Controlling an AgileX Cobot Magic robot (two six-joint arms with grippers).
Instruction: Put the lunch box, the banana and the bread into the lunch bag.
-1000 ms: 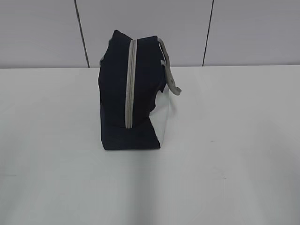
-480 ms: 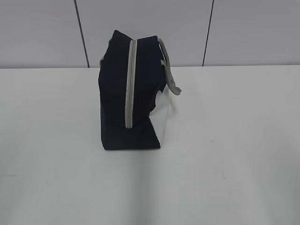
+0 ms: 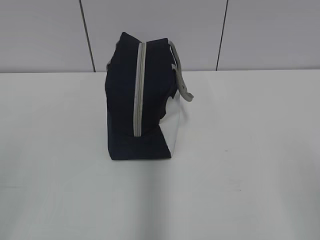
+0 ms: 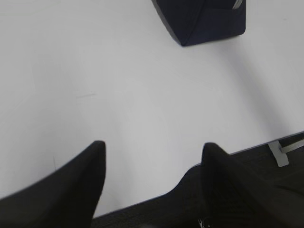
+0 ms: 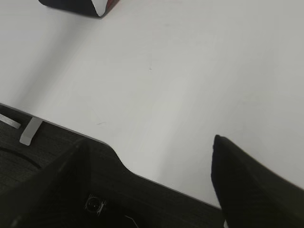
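Note:
The navy-blue lunch bag (image 3: 122,100) stands upright on the white table (image 3: 250,150), left of centre, its grey zipper (image 3: 139,90) running down the end that faces the exterior camera and looking shut. A grey strap handle (image 3: 182,82) hangs over its white side panel (image 3: 172,127). Lunch box, banana and bread are out of view. Neither arm shows in the exterior view. My left gripper (image 4: 154,144) hangs open over bare table near the front edge, with a bag corner (image 4: 204,21) far ahead. My right gripper (image 5: 150,141) is open and empty too, the bag corner (image 5: 80,5) at that view's top left.
A grey panelled wall (image 3: 270,35) with dark seams rises behind the table. Both wrist views show the table's front edge with a black surface (image 4: 256,171) below it and a small grey bracket (image 5: 31,130) on it.

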